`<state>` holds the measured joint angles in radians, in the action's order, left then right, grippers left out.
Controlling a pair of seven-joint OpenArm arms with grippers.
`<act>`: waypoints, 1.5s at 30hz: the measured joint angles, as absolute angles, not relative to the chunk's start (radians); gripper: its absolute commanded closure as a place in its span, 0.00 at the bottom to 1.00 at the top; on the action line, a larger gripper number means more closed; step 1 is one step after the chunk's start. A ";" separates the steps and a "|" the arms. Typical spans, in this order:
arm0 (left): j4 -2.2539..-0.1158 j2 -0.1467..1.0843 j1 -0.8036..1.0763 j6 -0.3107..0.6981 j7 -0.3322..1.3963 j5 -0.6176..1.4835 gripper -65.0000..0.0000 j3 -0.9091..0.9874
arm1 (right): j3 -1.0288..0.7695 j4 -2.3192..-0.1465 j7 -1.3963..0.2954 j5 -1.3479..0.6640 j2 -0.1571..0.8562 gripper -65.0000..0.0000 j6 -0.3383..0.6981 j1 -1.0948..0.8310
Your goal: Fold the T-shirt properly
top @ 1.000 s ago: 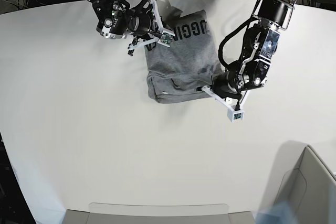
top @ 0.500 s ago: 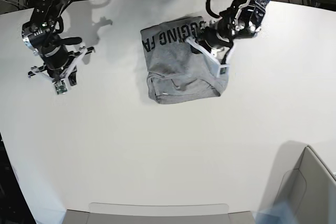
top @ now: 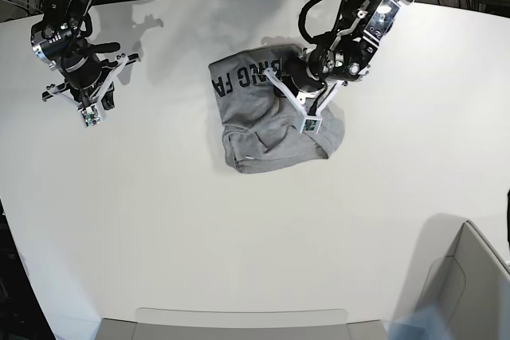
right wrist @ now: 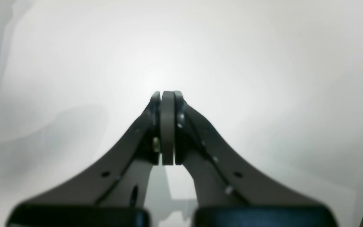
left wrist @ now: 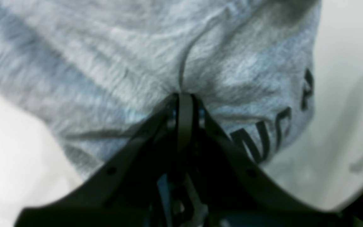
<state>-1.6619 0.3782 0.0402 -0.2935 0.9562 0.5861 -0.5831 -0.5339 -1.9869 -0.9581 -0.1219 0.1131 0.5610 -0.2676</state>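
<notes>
Right now I see the broad white table (top: 239, 236) filling most of the base view, with a pale grey open box (top: 470, 292) at its near right corner. On the far middle of the table lies the heather-grey cotton T-shirt (top: 263, 129), bunched into a rough folded bundle, its black block lettering (top: 243, 77) facing up along the far-left edge. My left gripper (left wrist: 184, 97) sits on the right part of that bundle; from the left wrist camera its black jaws are clenched together with a pinch of grey cloth creased right at their tips, so I read it as grasping the shirt fabric, though that picture is blurred. My right gripper (right wrist: 167, 94) hangs over bare table far off to the left in the base view, well apart from the shirt, its jaws pressed flat against each other with nothing between them.
</notes>
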 measured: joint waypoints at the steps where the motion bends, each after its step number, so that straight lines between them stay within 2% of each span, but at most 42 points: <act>1: -1.653 0.405 0.037 -0.282 0.928 0.587 1.00 -0.583 | -0.534 -1.987 -0.955 -0.130 0.113 1.00 0.561 -0.268; 10: -1.515 0.642 -0.042 -0.348 0.875 0.464 1.00 -0.572 | -0.534 -1.987 -0.960 -0.121 0.112 1.00 0.561 -0.294; 19: -1.497 0.660 -0.053 -0.364 0.866 0.448 1.00 -0.563 | -0.534 -1.987 -0.961 -0.120 0.110 1.00 0.561 -0.305; 24: -1.675 0.646 0.008 -0.360 0.979 0.502 1.00 -0.356 | -0.534 -2.001 -0.960 -0.122 0.116 1.00 0.561 -0.302; 28: -1.932 0.645 0.072 -0.358 0.952 0.498 1.00 -0.110 | -0.532 -2.043 -0.910 -0.126 0.137 1.00 0.564 -0.276; 30: -2.046 0.615 0.106 -0.360 0.907 0.477 1.00 0.001 | -0.533 -2.046 -0.833 -0.149 0.163 1.00 0.564 -0.265; 33: -2.036 0.530 0.172 -0.363 0.783 0.479 1.00 0.117 | -0.532 -2.048 -0.711 -0.290 0.232 1.00 0.564 -0.302; 37: -2.028 0.372 0.390 -0.361 0.496 0.497 1.00 0.226 | -0.533 -2.048 -0.480 -0.351 0.278 1.00 0.561 -0.457; 41: -2.030 0.356 0.603 -0.362 0.218 0.487 1.00 0.237 | -0.510 -2.048 -0.266 -0.360 0.271 1.00 0.557 -0.665; 45: -2.029 0.368 0.777 -0.346 0.177 0.496 1.00 0.182 | -0.503 -2.049 -0.257 -0.360 0.274 1.00 0.558 -0.807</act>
